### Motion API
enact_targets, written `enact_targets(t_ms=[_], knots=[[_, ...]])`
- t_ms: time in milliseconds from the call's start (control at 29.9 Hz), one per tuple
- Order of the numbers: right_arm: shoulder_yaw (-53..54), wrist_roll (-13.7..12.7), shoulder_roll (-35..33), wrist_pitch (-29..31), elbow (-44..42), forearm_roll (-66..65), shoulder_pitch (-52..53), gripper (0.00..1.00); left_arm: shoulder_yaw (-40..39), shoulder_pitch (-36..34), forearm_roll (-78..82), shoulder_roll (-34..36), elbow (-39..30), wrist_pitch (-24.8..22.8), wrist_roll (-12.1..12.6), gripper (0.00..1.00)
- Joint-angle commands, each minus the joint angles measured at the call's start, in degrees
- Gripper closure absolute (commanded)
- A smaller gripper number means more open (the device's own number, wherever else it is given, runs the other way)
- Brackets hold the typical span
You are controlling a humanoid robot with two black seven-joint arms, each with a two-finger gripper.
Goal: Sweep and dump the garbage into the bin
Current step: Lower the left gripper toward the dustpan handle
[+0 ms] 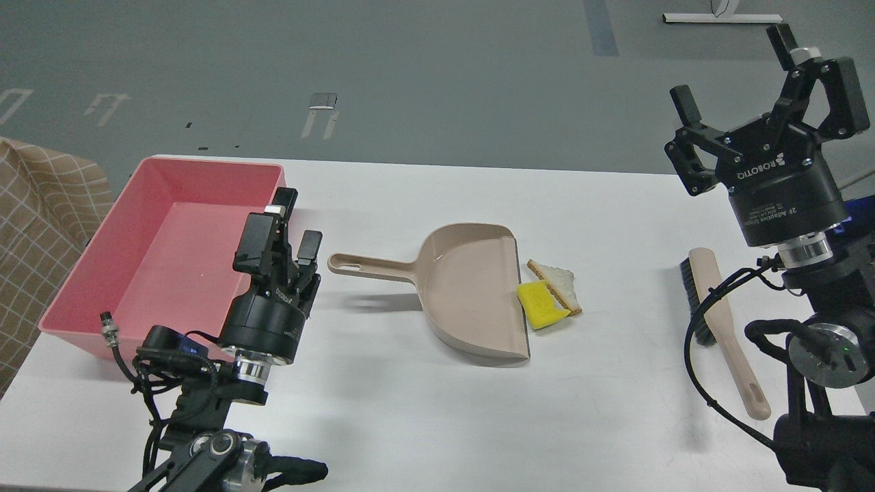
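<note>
The yellow sponge-like chunk point(540, 304) and the white bread slice point(559, 283) lie together on the white table, at the open lip of the beige dustpan point(472, 290). The pink bin point(160, 246) stands at the table's left and holds nothing that I can see. My left gripper point(295, 224) is open and empty, well above the table between the bin's right wall and the tip of the dustpan handle point(369, 266). My right gripper point(738, 75) is open and empty, raised at the right above the brush point(718, 321).
The brush with black bristles and a long beige handle lies at the table's right, near my right arm. A checked brown cloth point(41, 225) hangs left of the bin. The table's front edge runs close below my arms.
</note>
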Motion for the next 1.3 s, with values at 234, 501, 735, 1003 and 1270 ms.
enact_targets(t_ms=[234, 501, 735, 1003, 1270], knots=[[0.02, 0.0, -0.01, 0.0, -0.74, 0.01, 0.03, 0.0, 2.72, 4.07, 0.43, -1.96, -0.06, 0.76, -5.1, 0.02], [0.11, 0.0, -0.1, 0.0, -1.36, 0.01, -0.06, 0.0, 9.75, 3.37, 4.65, -1.97, 0.9, 2.78, -5.1, 0.02], [0.2, 0.0, -0.01, 0.0, -1.44, 0.01, -0.32, 0.0, 10.45, 1.7, 5.53, -0.21, 6.53, 4.63, -3.55, 0.02], [0.2, 0.0, -0.01, 0.0, -1.36, 0.01, -0.5, 0.0, 10.45, -2.78, 5.36, -0.38, 15.93, 5.73, -2.32, 0.02], [0.2, 0.0, -0.1, 0.0, -1.44, -0.08, -1.02, 0.0, 13.27, -3.31, 5.53, -1.09, 15.41, 5.73, 1.19, 0.02]])
